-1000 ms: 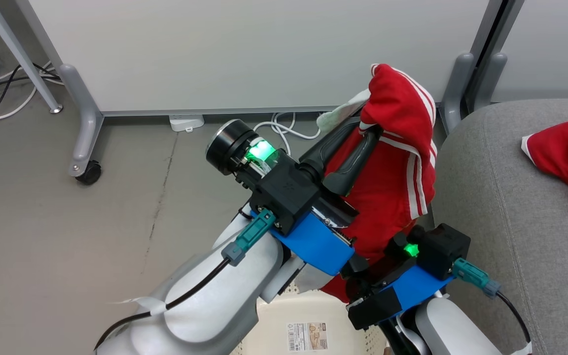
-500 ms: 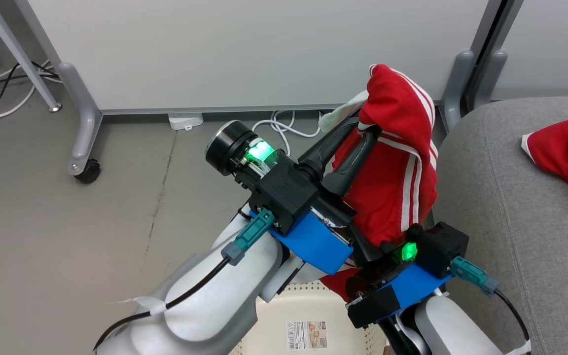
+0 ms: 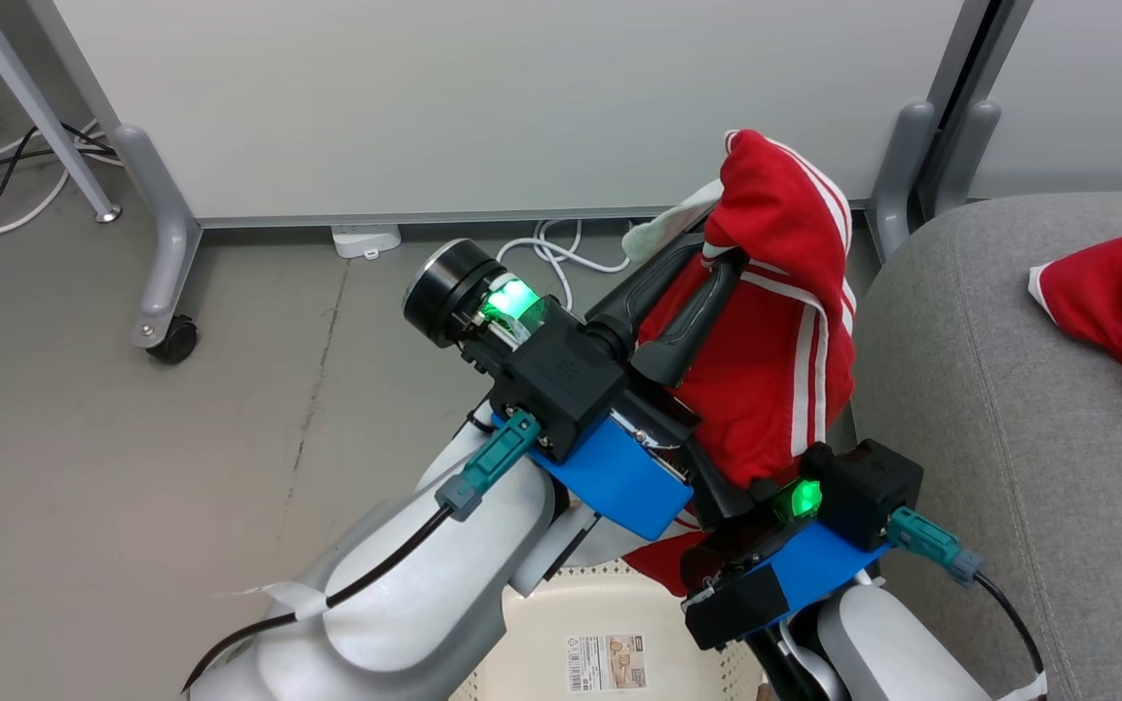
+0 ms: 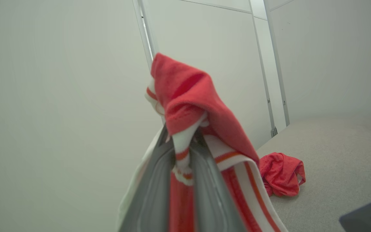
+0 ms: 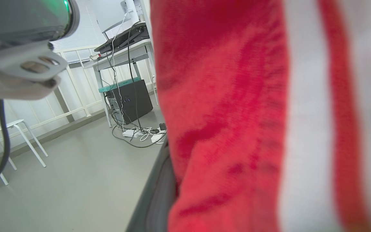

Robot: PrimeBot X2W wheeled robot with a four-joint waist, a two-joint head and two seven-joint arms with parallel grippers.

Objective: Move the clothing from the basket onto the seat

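Garment [image 3: 775,360] with stripes hangs pinched in left tool [image 3: 717,255], right tool [image 3: 717,482] newly clamped on its hem.

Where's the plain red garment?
Head view, far right: the plain red garment lies on the grey seat, apart from the striped garment the left gripper holds up.

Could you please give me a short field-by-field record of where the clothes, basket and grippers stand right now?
striped garment: held up above the basket, beside the sofa cushion, not on it
plain red garment: lying on the sofa cushion
basket: under the arms, sticker on its bottom showing
left gripper: shut on the striped garment's top
right gripper: shut, apparently on the striped garment's lower part
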